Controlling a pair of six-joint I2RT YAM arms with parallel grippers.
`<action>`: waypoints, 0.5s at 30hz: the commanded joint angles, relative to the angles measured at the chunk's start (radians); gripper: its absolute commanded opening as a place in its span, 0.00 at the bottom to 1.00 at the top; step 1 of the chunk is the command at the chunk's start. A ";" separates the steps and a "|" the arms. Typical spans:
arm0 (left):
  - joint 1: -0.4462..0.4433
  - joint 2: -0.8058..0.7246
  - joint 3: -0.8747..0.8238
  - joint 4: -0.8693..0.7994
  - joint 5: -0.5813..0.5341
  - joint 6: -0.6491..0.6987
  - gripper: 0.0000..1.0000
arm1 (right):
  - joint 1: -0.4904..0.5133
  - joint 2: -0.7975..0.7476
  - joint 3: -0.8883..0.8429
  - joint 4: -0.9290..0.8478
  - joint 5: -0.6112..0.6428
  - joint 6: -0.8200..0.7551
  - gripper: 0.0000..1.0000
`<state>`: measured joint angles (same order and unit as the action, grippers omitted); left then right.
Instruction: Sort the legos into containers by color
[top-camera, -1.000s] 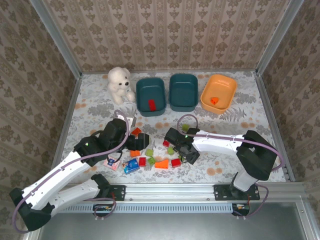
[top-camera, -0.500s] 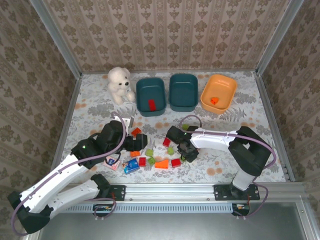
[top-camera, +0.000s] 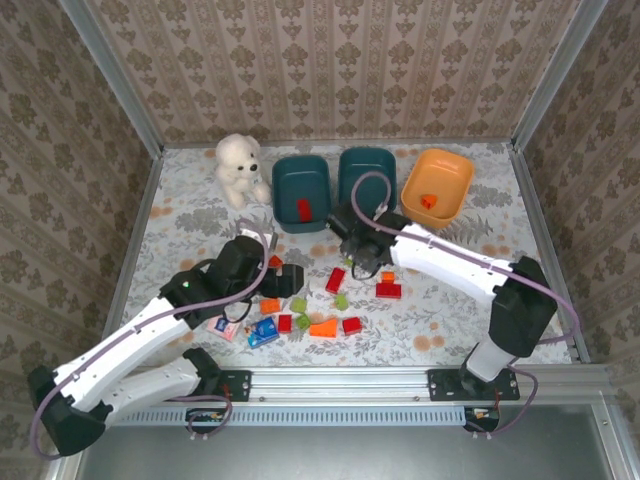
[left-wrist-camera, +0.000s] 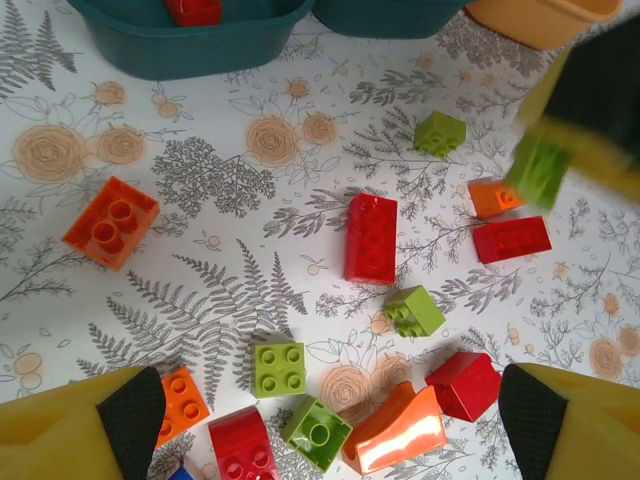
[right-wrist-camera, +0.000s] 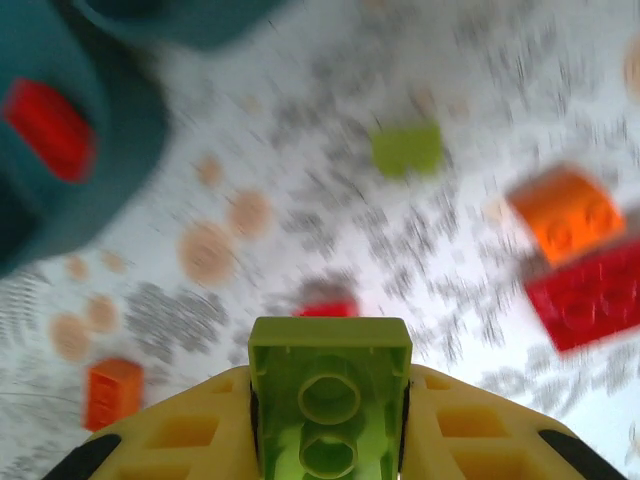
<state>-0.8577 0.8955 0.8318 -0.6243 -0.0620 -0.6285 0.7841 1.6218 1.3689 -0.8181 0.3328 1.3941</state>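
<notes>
Counter (top-camera: 180, 230): floral, walled on three sides, with open room at its left and right margins.
Containers (top-camera: 300, 175): three, lined along the far edge; a red brick (top-camera: 303, 208) is seen in the left teal tub.
Left tool (left-wrist-camera: 330, 410): spread wide, nothing held, hung over the loose legos (left-wrist-camera: 370, 237).
Right tool (right-wrist-camera: 330, 405): clamped on a light green lego (right-wrist-camera: 330, 365), just before the teal tubs.

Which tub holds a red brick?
The left teal tub, beside the bear: a red brick lies in it. The orange tub holds an orange piece; the middle teal tub shows none.
</notes>
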 joint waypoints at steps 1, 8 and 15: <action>0.001 0.050 0.036 0.059 0.031 -0.004 0.91 | -0.087 0.030 0.070 0.010 0.101 -0.281 0.26; 0.105 0.130 0.086 0.093 0.095 -0.020 0.91 | -0.274 0.318 0.341 0.150 -0.056 -0.570 0.26; 0.174 0.148 0.132 0.080 0.092 -0.021 0.91 | -0.384 0.658 0.706 0.074 -0.153 -0.644 0.28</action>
<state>-0.6964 1.0428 0.9203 -0.5514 0.0204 -0.6357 0.4282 2.1887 1.9514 -0.6846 0.2443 0.8246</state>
